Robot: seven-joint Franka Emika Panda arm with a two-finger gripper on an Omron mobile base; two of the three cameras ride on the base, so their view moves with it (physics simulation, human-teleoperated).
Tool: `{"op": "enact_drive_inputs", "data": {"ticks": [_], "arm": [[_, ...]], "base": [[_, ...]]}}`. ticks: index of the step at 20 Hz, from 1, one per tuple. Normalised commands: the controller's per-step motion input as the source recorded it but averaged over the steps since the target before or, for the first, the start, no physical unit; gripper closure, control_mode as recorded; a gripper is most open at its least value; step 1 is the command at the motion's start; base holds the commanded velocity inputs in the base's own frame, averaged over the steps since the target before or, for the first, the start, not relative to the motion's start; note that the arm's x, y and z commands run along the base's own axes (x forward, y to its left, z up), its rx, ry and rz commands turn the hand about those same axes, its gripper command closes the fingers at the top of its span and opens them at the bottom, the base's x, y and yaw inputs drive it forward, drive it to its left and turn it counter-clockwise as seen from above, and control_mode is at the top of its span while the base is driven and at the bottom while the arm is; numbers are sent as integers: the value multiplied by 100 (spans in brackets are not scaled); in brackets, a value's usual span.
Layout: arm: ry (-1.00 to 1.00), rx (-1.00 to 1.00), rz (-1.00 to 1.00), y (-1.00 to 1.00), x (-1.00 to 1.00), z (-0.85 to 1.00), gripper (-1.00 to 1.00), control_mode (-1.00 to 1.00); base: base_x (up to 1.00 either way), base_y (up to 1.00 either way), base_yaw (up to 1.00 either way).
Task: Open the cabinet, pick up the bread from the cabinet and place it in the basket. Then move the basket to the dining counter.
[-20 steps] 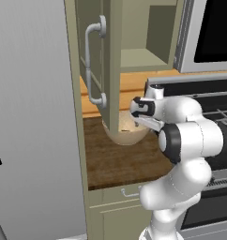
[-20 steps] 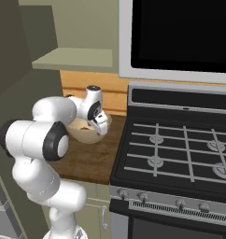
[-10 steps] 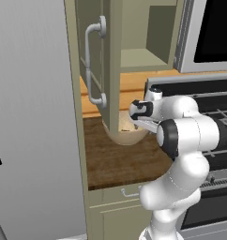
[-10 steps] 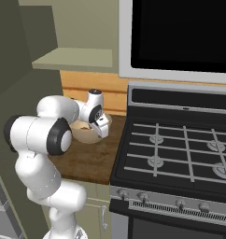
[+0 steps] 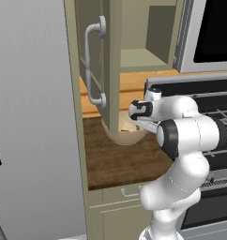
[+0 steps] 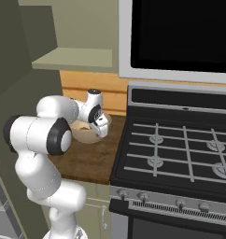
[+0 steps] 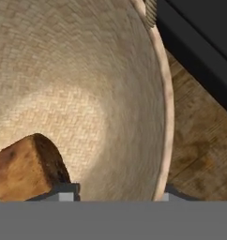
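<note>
On the dark wood worktop (image 5: 115,164) left of the stove (image 6: 180,154), the bread (image 7: 26,171) sits inside the basket (image 7: 164,108), gripper (image 7: 116,194) fingers straddling its right rim, grip unclear.

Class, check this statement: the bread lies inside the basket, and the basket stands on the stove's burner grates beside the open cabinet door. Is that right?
Not quite. The bread does lie inside the basket, but the basket stands on the dark wood worktop, not on the stove grates. The right base view shows this, with the worktop under the basket left of the stove. The cabinet door is open beside it.
</note>
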Motion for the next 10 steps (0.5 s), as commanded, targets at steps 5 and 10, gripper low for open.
{"op": "enact_drive_inputs", "data": {"ticks": [5, 10], "arm": [[0, 0, -1, 21, -29, -5, 100, -100], [-10, 15, -9, 0, -84, 31, 100, -100]], "base": [[0, 0, 0], [0, 0, 0]]}}
